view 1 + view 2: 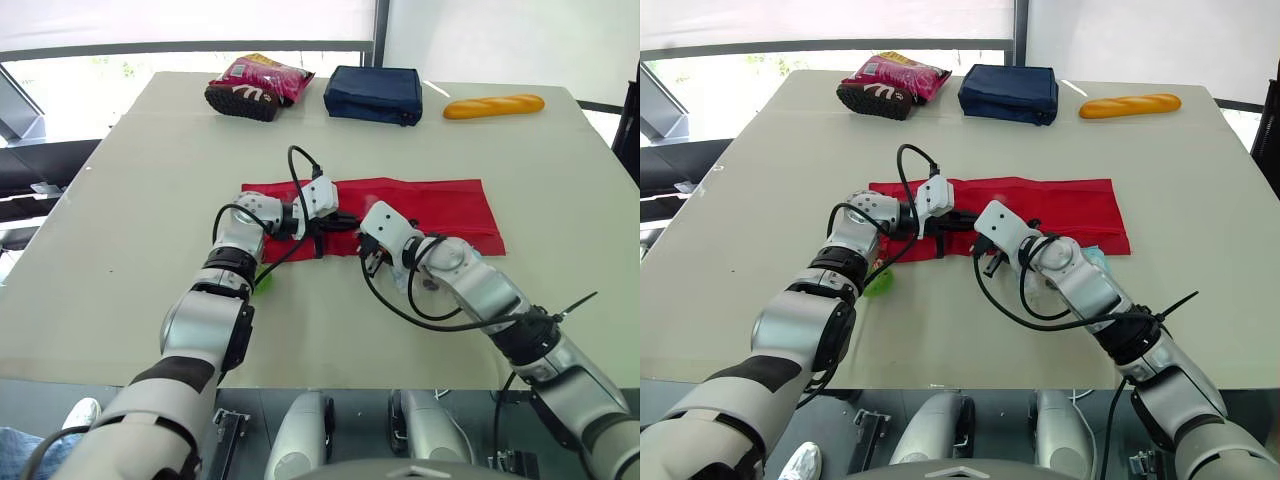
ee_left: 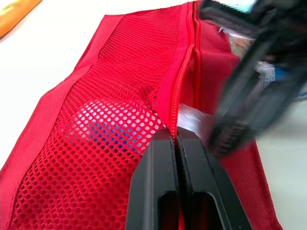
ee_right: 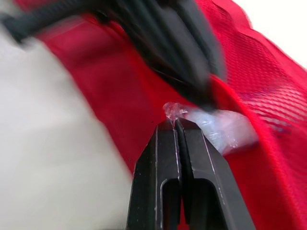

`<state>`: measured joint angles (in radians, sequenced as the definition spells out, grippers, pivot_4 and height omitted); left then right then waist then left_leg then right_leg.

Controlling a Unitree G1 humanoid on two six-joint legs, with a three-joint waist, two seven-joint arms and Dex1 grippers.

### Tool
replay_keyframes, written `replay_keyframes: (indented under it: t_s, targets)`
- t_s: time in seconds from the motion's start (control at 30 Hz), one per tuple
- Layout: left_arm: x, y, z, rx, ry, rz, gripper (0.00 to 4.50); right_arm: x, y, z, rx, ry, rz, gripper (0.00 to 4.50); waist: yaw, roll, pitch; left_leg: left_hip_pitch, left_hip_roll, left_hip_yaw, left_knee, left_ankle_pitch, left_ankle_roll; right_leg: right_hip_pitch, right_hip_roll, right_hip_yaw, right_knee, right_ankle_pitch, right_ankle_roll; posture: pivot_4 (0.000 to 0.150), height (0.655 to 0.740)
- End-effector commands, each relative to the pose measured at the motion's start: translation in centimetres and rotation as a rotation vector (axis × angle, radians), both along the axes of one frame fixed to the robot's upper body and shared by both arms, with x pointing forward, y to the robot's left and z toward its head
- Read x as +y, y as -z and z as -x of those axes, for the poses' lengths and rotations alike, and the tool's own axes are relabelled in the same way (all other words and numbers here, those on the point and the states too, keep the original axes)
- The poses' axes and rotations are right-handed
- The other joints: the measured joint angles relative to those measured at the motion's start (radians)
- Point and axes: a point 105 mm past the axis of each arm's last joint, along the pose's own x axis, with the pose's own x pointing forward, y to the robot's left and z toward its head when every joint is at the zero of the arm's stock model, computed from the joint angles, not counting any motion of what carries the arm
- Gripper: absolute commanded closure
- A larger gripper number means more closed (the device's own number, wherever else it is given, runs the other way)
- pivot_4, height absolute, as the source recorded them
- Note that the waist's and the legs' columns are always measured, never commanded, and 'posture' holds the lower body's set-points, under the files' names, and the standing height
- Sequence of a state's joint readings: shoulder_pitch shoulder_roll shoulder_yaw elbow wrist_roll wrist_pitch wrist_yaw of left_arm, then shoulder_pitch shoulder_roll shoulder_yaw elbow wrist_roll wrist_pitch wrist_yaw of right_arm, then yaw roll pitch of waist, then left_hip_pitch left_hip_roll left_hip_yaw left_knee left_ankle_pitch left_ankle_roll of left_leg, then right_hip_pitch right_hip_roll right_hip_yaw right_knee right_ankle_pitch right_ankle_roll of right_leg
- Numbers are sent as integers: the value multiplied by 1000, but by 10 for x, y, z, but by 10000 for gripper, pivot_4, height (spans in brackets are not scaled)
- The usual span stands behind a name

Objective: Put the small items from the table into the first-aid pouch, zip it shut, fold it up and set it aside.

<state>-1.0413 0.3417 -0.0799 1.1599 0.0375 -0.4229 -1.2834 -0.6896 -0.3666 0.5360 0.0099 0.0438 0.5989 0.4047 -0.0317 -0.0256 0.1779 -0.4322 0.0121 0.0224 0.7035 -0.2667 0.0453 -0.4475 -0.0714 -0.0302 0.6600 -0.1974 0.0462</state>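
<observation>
Farthest: bright window [image 1: 90, 85] stood past pale table [image 1: 130, 200].
Far edge: held snack bag [image 1: 258, 85], blue case [image 1: 373, 94], bread [image 1: 494, 105].
Left gripper [image 2: 176, 134]: gripped red pouch [image 1: 440, 205].
Right gripper [image 3: 175, 123]: pinched clear packet [image 3: 225, 127].

Daylight came in from the windows [image 1: 190, 20] beyond the far end of the table [image 1: 120, 200], so the pale tabletop read bright and even in my head views. The window band itself was blown out to white. Shadows were soft and short, tucked under the snack bag [image 1: 258, 85] and the bread [image 1: 494, 105].

In the right wrist view, the right gripper [image 3: 175, 123] showed crisp, fingers pressed together on a glinting clear packet [image 3: 216, 127], while the table and the left gripper [image 2: 175, 134] above were smeared with blur.

In the left wrist view, the first-aid pouch [image 2: 96, 158] mesh was sharp, and the right gripper was a dark blur.
</observation>
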Motion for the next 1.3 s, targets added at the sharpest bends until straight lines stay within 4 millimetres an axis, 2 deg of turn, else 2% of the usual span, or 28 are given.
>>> replay_keyframes:
  t_s: [0.03,0.2,0.37,0.43,0.57,0.73,0.77,0.8,0.83,0.87,0.97,1.0,1.03,1.1,1.2,1.3]
  targets:
    - [-3,-10,-1,-32,12,18,45000,3,-19,-13,-155,-2,36,44238,0,0,0,0,0,0,0,0,0,0,0,0,0,0,0,1500,7164]
    - [-2,-10,-1,-31,13,16,45000,6,-23,-17,-235,-8,30,44238,-2,0,0,0,0,0,0,0,0,0,0,0,0,0,0,1500,7164]
    - [-1,-11,-2,-32,4,14,45000,7,-29,5,-196,-91,-21,44238,-1,0,0,0,0,0,0,0,0,0,0,0,0,0,0,1500,7164]
    - [-1,-11,-2,-32,2,16,45000,5,-38,22,-168,-163,-65,44238,1,0,0,-1,0,0,0,0,0,0,0,0,0,0,0,1500,7164]
    - [-1,-10,-2,-32,-2,18,45000,-9,-59,52,-148,-234,-168,44238,6,0,0,0,0,-1,0,0,0,0,0,0,0,0,0,1500,7164]
    - [0,-9,-2,-30,-5,16,45000,-48,-69,72,-104,-201,-206,44238,20,0,0,1,0,-1,0,0,0,1,0,-1,0,0,0,1500,7164]
    - [0,-9,-2,-29,-6,17,45000,-57,-70,76,-88,-197,-215,38191,20,0,0,0,0,-1,0,0,0,1,0,-1,0,0,0,1500,7164]
    - [0,-9,-2,-28,-5,17,45000,-65,-70,81,-66,-191,-227,35408,21,0,0,1,0,-1,0,0,0,2,0,-1,0,0,0,1500,7164]
    - [0,-8,-2,-27,-5,18,45000,-77,-71,86,-45,-182,-242,28886,22,0,0,0,0,-1,0,0,0,2,0,-1,-1,0,0,1500,7164]
    - [0,-8,-2,-26,-4,17,45000,-88,-71,93,-23,-179,-257,28886,23,0,0,1,0,-1,0,0,0,2,0,-1,-1,0,0,1500,7164]
    - [-1,-7,-2,-24,-2,16,45000,-111,-69,111,15,-176,-257,11904,29,0,0,0,0,-1,0,0,0,2,0,-2,-2,0,0,1500,7164]
    - [-1,-7,-2,-24,-2,16,45000,-121,-67,118,29,-169,-248,10712,28,0,0,0,0,-1,0,0,0,3,0,-1,-2,0,0,1500,7164]
    - [0,-7,-1,-24,-2,16,45000,-130,-66,125,44,-157,-241,4417,30,0,0,1,-1,-1,0,0,0,3,-1,-1,-2,0,0,1500,7164]
    - [0,-7,-2,-23,-3,15,45000,-147,-68,140,71,-141,-236,951,32,0,0,1,0,-2,0,0,0,3,0,-2,-2,0,0,1500,7164]
    - [1,-6,-2,-23,-5,14,45000,-166,-72,158,90,-114,-211,951,33,0,0,2,0,-1,0,0,0,4,0,-1,-2,0,0,1500,7164]
    - [1,-6,-2,-22,-4,11,45000,-196,-84,175,75,-45,-188,951,33,0,0,2,1,-1,1,0,0,4,1,-1,-3,0,0,1500,7164]
